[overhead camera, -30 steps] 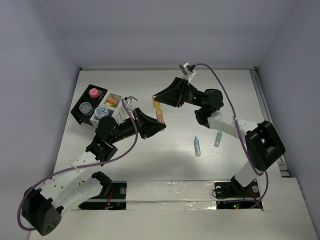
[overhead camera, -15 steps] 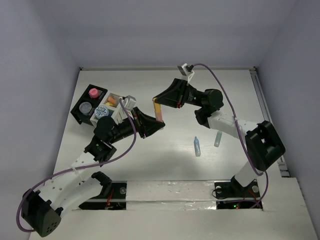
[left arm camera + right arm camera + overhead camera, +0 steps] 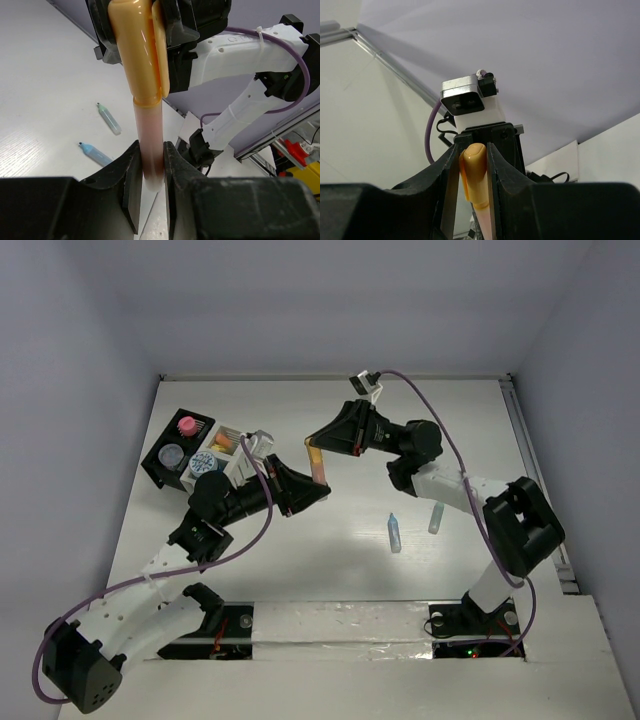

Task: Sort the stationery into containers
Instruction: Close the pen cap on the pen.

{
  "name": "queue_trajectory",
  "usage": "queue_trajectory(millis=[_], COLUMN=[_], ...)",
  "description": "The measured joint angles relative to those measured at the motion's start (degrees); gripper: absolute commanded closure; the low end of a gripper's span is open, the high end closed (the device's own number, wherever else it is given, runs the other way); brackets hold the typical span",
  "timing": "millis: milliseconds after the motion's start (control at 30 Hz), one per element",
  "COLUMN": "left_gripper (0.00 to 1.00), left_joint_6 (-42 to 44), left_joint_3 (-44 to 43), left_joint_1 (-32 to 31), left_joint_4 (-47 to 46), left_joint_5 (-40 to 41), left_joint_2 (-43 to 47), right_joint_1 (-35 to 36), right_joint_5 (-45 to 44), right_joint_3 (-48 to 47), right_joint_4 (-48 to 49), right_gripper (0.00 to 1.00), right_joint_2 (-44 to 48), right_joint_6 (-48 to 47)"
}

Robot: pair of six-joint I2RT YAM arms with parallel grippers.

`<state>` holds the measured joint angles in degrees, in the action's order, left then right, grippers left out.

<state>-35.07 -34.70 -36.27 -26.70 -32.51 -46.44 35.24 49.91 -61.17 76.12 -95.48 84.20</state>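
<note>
White table [image 3: 330, 565] in view, with faint wood grain and a gentle sheen under soft, even light. Pale lavender-grey walls box it in. The back wall [image 3: 330, 310] stands beyond the table's far edge, and the left wall [image 3: 60, 440] and right wall [image 3: 595, 390] rise from its sides. A metal rail [image 3: 524, 425] runs along the table's right edge. Across the table's near edge lies a white board [image 3: 340, 622]. From the left wrist view, yellow and red clutter [image 3: 302, 172] shows beyond the table, blurred.

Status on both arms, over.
Left gripper shut on orange marker barrel; right gripper shut on its cap. Blue marker, green marker loose on table. No obstruction seen.
</note>
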Motion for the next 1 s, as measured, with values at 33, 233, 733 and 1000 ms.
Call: queue_trajectory(millis=[33, 233, 733, 1000], left_gripper=[1.00, 1.00, 1.00, 1.00], left_joint_6=[-0.13, -1.38, -6.62, -2.82], left_joint_3=[0.00, -0.07, -2.84, -6.47], left_joint_1=[0.00, -0.02, -0.15, -1.25], left_joint_4=[0.13, 0.48, -7.76, -0.48], left_joint_5=[0.02, -0.33, -3.13, -4.61], left_joint_2=[-0.02, -0.02, -3.39, -0.90], right_joint_1=[0.04, 0.09, 0.63, 0.74], right_joint_5=[-0.02, -0.26, -2.21, -4.31], right_joint_3=[0.11, 1.46, -0.17, 4.63], right_joint_4=[0.17, 1.09, 1.97, 1.95], right_gripper=[1.00, 1.00, 1.00, 1.00], right_joint_2=[-0.17, 0.22, 3.02, 9.79], right_joint_6=[0.35, 0.46, -2.12, -8.37])
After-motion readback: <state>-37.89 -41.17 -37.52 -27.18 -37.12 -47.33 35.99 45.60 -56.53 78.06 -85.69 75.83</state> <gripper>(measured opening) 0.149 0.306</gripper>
